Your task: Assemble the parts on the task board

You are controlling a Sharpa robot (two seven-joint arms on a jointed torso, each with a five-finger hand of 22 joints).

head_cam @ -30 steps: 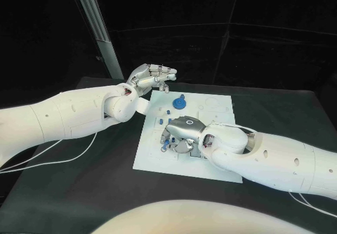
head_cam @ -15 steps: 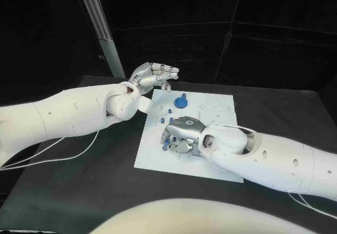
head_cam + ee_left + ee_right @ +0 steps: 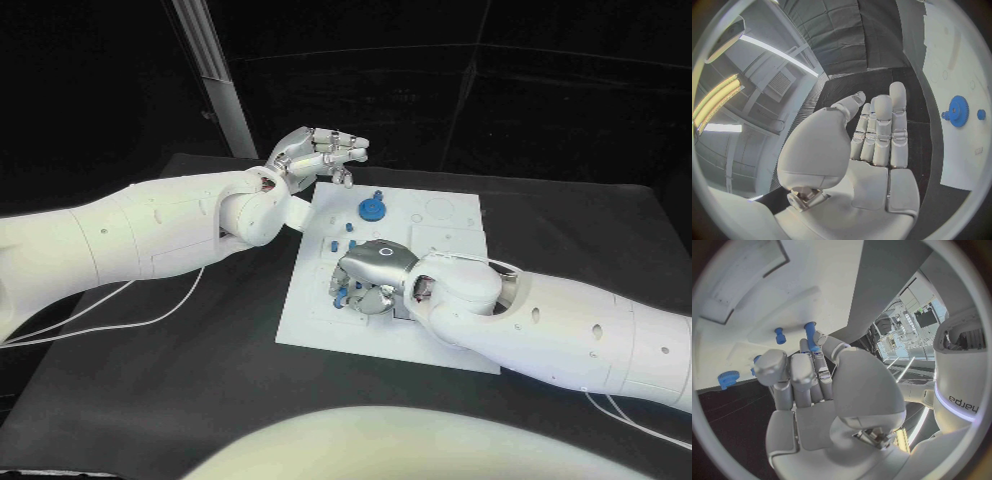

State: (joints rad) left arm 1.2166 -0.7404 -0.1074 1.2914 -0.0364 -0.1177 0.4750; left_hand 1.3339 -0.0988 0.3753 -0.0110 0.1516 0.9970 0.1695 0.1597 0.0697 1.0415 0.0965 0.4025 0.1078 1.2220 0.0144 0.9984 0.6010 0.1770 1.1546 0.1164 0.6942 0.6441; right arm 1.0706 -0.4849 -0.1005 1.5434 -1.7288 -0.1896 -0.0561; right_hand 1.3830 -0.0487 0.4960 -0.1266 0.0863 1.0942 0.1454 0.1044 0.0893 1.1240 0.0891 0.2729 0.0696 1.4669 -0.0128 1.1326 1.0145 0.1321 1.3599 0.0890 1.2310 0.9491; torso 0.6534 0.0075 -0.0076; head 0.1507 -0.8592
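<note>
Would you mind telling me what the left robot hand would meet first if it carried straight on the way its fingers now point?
Probably nothing soon: the left robot hand hangs above the task board's far left corner, fingers pointing across its far edge. The blue gear lies nearer and lower, likely off that line, though depth is unclear.

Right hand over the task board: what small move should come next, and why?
Probably a short lift with the fingers kept pinched. The right hand is low over the task board and, in its wrist view, its fingertips hold a blue peg; other blue pegs stand close by. The left hand hovers past the board's far edge, holding nothing.
</note>
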